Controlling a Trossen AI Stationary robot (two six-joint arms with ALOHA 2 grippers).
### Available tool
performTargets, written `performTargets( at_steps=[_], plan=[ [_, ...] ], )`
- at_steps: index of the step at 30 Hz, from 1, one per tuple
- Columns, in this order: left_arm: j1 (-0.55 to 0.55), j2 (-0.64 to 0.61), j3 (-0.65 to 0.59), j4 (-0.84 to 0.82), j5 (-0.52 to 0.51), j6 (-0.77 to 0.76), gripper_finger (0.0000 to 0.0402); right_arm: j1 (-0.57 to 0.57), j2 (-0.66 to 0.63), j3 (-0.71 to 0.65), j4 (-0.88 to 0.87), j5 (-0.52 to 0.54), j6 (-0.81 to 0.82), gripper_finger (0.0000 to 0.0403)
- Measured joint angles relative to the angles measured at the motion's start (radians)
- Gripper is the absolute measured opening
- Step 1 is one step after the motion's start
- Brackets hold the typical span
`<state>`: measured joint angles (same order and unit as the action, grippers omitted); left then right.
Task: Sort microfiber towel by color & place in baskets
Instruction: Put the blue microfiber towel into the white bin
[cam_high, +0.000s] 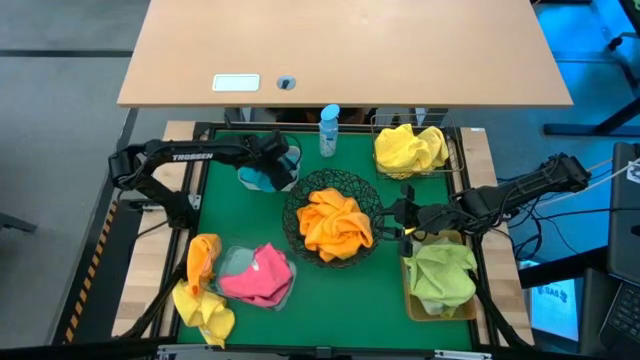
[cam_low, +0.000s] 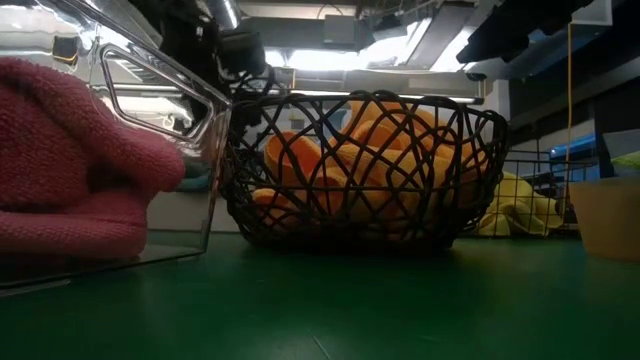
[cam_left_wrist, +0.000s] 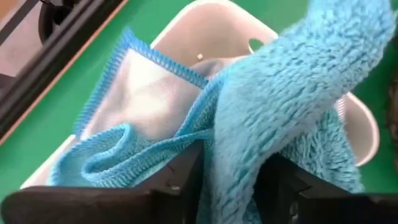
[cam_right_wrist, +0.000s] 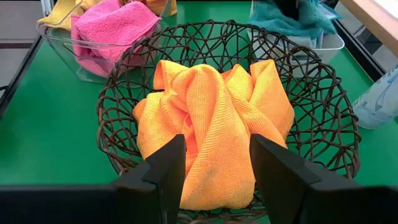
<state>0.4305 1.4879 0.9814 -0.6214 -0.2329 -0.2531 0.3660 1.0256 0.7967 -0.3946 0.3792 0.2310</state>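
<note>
My left gripper (cam_high: 272, 157) (cam_left_wrist: 230, 186) hangs over the white tub (cam_high: 262, 182) (cam_left_wrist: 205, 9) at the table's far left and is opening to let go of a blue towel (cam_left_wrist: 267, 112). More blue cloth lies in the tub. My right gripper (cam_high: 393, 215) (cam_right_wrist: 217, 168) is open at the right rim of the black mesh bowl (cam_high: 300, 205) (cam_right_wrist: 323, 124). Its fingers point at the orange towels (cam_high: 335, 222) (cam_right_wrist: 211, 118) heaped in the bowl, without touching them. An orange and a yellow towel (cam_high: 203, 290) lie loose on the table's near left. My left gripper is releasing a thick fold of the blue towel (cam_left_wrist: 231, 158) from between its two fingers (cam_left_wrist: 183, 177), coming from above. The cloth runs out past the fingers over the tub. Its thin hemmed part (cam_left_wrist: 143, 93) lies in the tub.
Yellow towels fill the square wire basket (cam_high: 410, 148) at the far right. Green towels sit in the tan bin (cam_high: 440, 278) at the near right, and a pink towel in the clear tray (cam_high: 258, 275) (cam_low: 70, 180). A blue-capped bottle (cam_high: 329, 130) stands at the far edge.
</note>
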Motion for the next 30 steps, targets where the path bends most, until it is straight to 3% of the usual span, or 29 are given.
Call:
performTargets(
  at_steps=[9, 18, 24, 30],
  plan=[
    [0.000, 0.000, 0.158, -0.180, -0.005, 0.001, 0.0138, 0.000, 0.000, 0.000, 0.000, 0.000, 0.000, 0.0176],
    [0.000, -0.002, 0.259, -0.223, -0.008, 0.001, 0.0139, 0.000, 0.000, 0.000, -0.001, 0.000, 0.000, 0.0176],
    [-0.002, -0.002, 0.233, -0.157, 0.019, -0.005, 0.0139, 0.000, 0.000, 0.000, -0.001, 0.001, 0.000, 0.0176],
    [-0.024, -0.003, 0.101, -0.096, 0.040, -0.049, 0.0139, 0.000, 0.000, 0.000, -0.001, 0.001, -0.001, 0.0176]
  ],
)
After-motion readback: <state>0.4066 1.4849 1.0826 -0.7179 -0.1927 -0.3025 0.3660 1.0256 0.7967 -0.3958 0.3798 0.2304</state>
